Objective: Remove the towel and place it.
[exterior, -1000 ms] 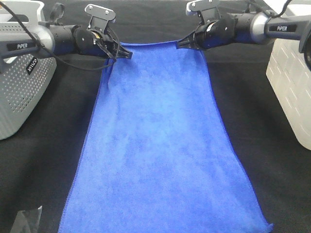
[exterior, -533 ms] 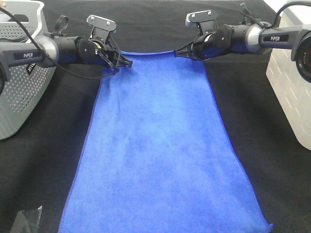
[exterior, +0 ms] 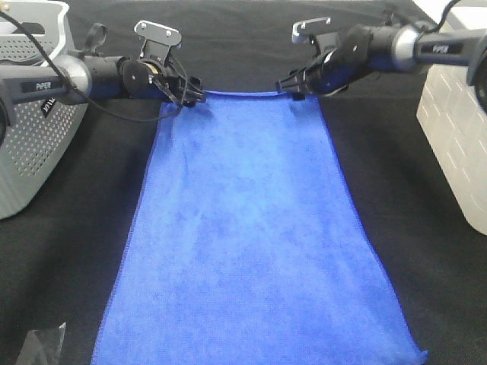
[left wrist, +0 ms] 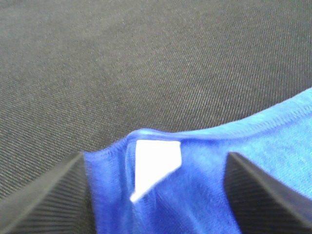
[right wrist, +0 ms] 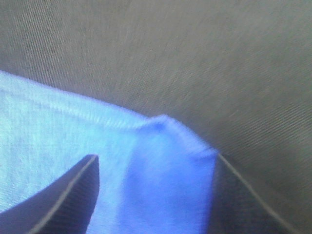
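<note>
On the black table cloth (exterior: 68,266) the towel (exterior: 251,243) lies spread flat, running from its far edge toward the camera, a grey perforated basket (exterior: 30,129) well off one side and a white bin (exterior: 460,129) off the other. My left gripper (exterior: 192,93) and my right gripper (exterior: 288,85) sit at the towel's two far corners. Through my left wrist, the fingers (left wrist: 46,195) stand spread with the towel's corner and its white tag (left wrist: 153,161) lying loose between them. Through my right wrist, my fingers (right wrist: 63,195) are likewise apart, straddling the other corner without pinching it.
</note>
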